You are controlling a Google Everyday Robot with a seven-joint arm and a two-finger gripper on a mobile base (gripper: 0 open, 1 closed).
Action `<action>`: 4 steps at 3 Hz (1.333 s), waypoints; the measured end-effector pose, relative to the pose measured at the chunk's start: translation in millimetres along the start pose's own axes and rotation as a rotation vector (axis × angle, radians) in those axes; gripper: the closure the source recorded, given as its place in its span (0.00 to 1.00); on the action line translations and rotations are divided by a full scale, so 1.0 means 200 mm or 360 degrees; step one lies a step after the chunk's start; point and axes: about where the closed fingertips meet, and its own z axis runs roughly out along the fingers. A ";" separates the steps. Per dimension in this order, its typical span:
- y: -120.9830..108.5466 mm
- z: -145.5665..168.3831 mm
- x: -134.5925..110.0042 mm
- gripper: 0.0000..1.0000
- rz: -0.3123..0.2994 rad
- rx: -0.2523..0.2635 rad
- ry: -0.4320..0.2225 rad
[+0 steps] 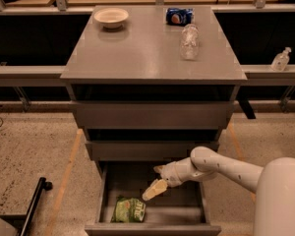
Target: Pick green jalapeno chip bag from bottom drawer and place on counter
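The green jalapeno chip bag (129,210) lies crinkled in the front left of the open bottom drawer (152,227). My gripper (155,190) hangs inside the drawer, just up and to the right of the bag, pointing down-left toward it without touching it. The white arm reaches in from the lower right. The counter (147,53) is the grey cabinet top above the two shallower drawers.
On the counter stand a white bowl (111,17) at the back left, a blue crushed can (179,15) at the back, and a clear plastic bottle (189,42) lying at the right. A soap dispenser (280,59) sits on the ledge at right. A black bar (32,205) lies on the floor at left.
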 end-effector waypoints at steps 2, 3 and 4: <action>-0.13 0.12 0.05 0.00 0.0053 -0.0029 -0.0022; -0.15 0.16 0.09 0.00 0.0062 -0.0017 -0.0006; -0.24 0.24 0.16 0.00 0.0057 -0.0006 0.0000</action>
